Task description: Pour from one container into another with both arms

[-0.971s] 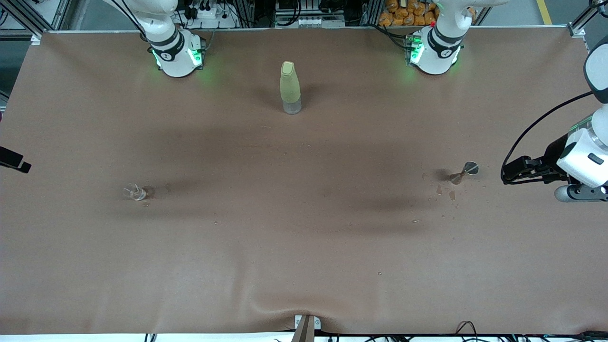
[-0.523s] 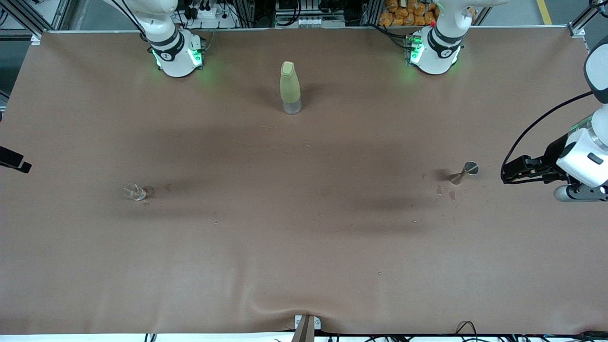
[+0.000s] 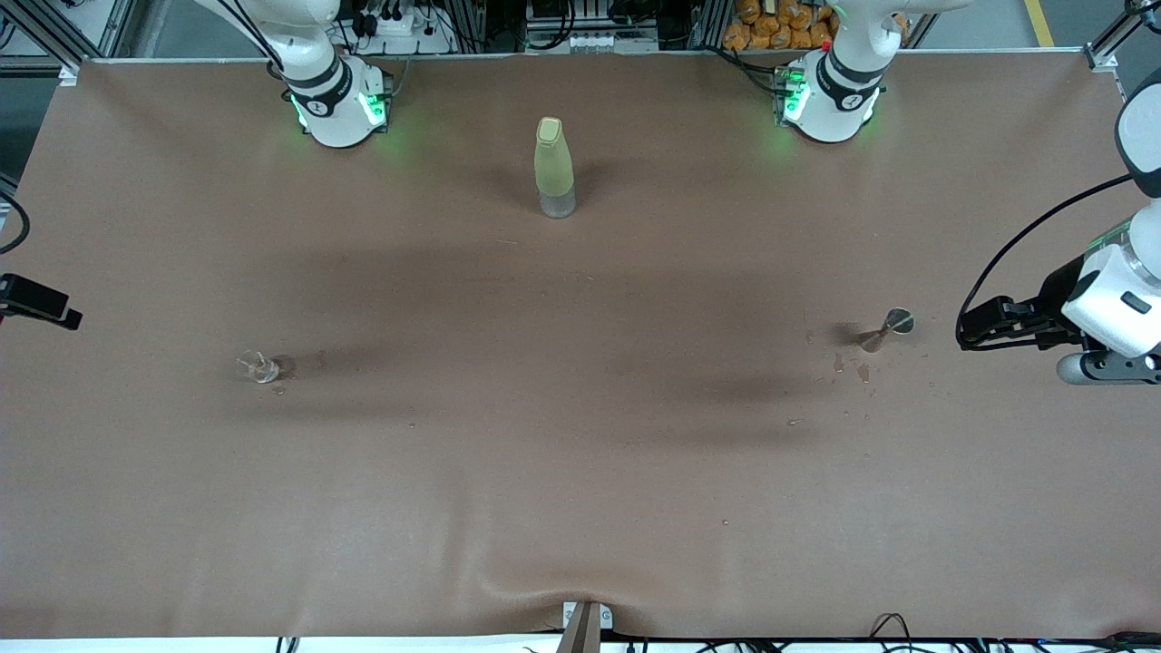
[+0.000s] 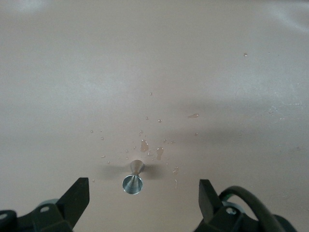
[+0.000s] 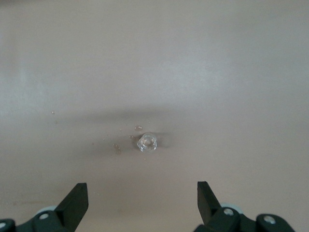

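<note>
- A small clear glass (image 3: pixel 258 366) is standing on the brown table (image 3: pixel 580 472), toward my right arm's end.
- A little metal cup (image 3: pixel 891 325) is standing toward my left arm's end, with wet drops (image 4: pixel 152 151) beside it.
- My right gripper (image 5: pixel 142 205) is hanging over the glass, fingers wide apart, holding nothing.
- My left gripper (image 4: pixel 144 205) is hanging over the metal cup, fingers wide apart, holding nothing.
- A pale green bottle (image 3: pixel 553 166) is standing farthest from the camera, between my two bases.
</note>
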Action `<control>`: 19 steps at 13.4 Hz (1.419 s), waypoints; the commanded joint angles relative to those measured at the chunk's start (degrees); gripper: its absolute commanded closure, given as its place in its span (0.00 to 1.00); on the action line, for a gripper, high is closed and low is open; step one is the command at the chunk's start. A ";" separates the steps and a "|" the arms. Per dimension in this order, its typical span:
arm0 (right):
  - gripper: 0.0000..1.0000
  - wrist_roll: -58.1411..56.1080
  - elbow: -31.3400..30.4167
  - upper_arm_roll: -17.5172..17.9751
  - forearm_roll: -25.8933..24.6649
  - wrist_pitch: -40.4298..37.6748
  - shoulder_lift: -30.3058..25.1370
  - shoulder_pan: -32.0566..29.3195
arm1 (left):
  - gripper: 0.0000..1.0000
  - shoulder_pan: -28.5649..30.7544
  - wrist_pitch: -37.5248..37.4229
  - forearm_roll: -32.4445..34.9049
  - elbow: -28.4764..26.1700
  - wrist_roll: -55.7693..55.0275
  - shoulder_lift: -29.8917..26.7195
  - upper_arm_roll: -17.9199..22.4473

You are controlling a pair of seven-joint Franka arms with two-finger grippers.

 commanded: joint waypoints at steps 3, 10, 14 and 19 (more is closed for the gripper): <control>0.00 -9.41 -1.48 0.27 0.00 -2.76 -0.21 0.17 | 0.00 0.44 -0.71 0.22 -0.24 1.37 -0.97 -0.15; 0.00 -50.62 -12.64 0.00 22.03 2.33 2.43 -10.27 | 0.00 0.44 -1.76 -0.13 0.02 4.53 -1.06 -0.50; 0.00 -72.94 -19.15 0.00 34.78 4.89 6.11 -16.77 | 0.00 0.53 -1.94 -2.93 0.11 15.03 -1.14 -0.76; 0.00 -102.48 -20.48 0.00 46.12 2.26 15.15 -22.76 | 0.00 5.97 -1.94 -15.15 -0.24 47.90 -0.80 -0.32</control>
